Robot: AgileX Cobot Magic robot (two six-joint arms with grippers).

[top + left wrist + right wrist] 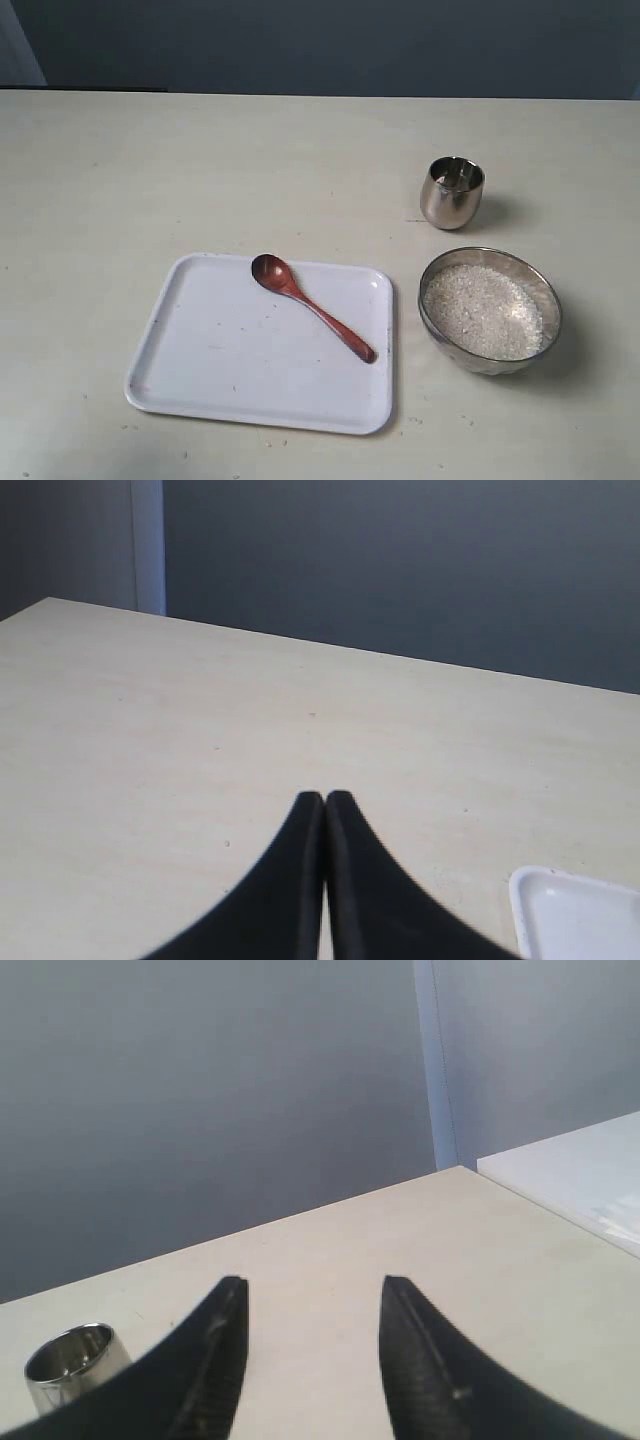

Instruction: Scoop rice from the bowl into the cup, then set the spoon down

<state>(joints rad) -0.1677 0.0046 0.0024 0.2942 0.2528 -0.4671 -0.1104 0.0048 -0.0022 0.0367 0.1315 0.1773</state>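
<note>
Nearby, spoon (pixel 312 306) on tray (pixel 220 380) beside bowl (pixel 490 365) of rice (pixel 485 310); left gripper (pixel 325 798) closed, empty; right gripper (pixel 315 1282) agape, empty.

my right gripper (pixel 315 1285) hangs over the pale table (pixel 330 1240) with its jaws spread and nothing between them. i see the cup (pixel 68 1362) upright just outside one jaw.

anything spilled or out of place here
Nothing much: the cup and bowl stand upright, the rice is inside the bowl, the spoon lies on the tray. A few tiny specks dot the table by the tray, too small to identify.
</note>
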